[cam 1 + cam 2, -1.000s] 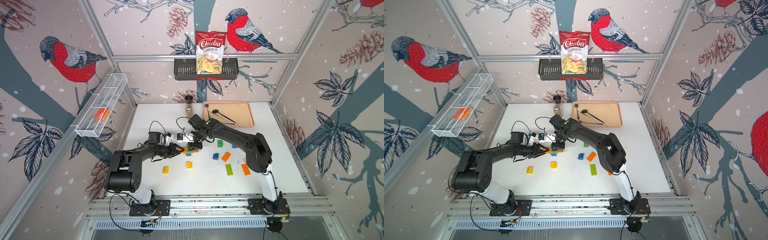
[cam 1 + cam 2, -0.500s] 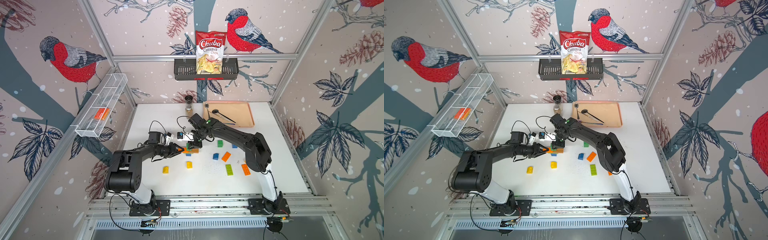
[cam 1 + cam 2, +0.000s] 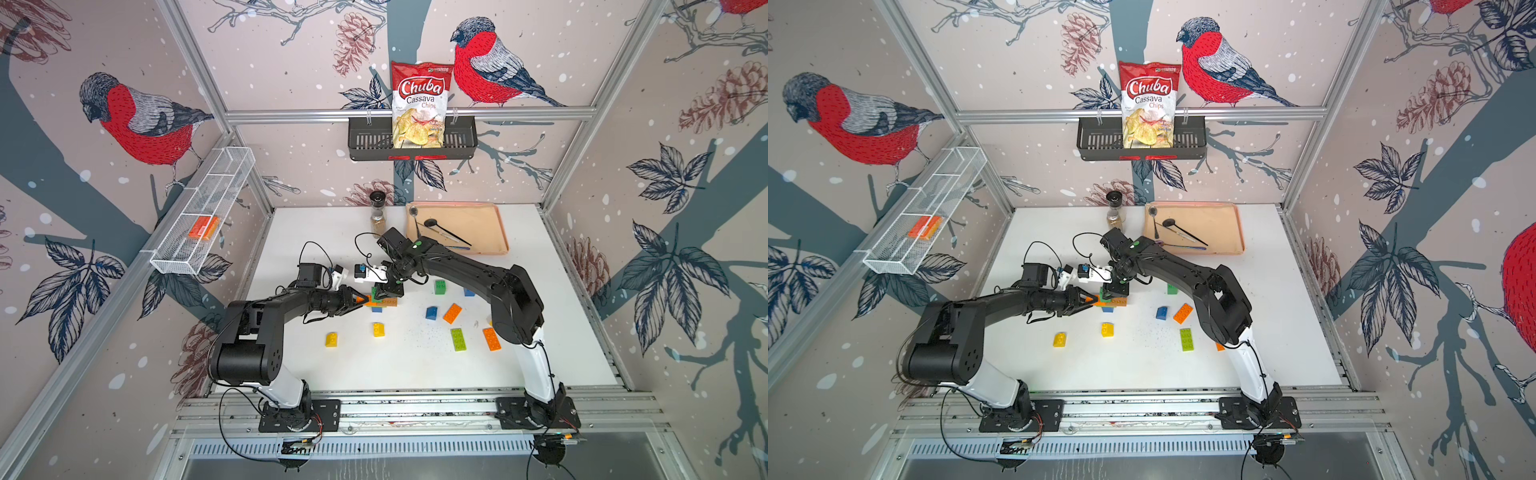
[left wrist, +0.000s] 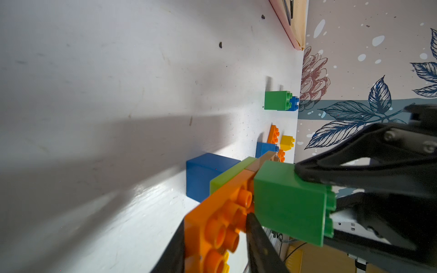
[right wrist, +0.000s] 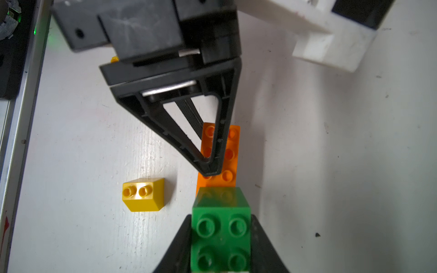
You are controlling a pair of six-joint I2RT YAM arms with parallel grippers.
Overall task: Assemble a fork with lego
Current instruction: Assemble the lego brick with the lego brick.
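The left claw (image 3: 360, 299) has drawn in over the last second. Its jaws stood a little wider a moment ago and now pinch the free end of the long orange brick (image 4: 220, 227), one finger on each side of it in the left wrist view. The arm itself has barely crept toward the build. I read this as a brace: the left arm steadies the handle so the other can press down without the build sliding on the table (image 3: 316, 249).

The build lies left of the table's middle. The orange brick runs in a row with a brown brick, on top of a lime green brick (image 4: 230, 175). A blue brick (image 4: 205, 175) sits beside or under them; I cannot tell which. On top, just beside the left claw's tips, sits the green brick (image 5: 221, 236).

The right claw (image 3: 388, 287) has not shifted and is clamped from above on that green brick's two sides. Whether the brick is fully seated is not clear.

Toward the front edge, two yellow bricks (image 3: 378, 329) and, further right, others lie loose, so the prongs probably remain to be built.
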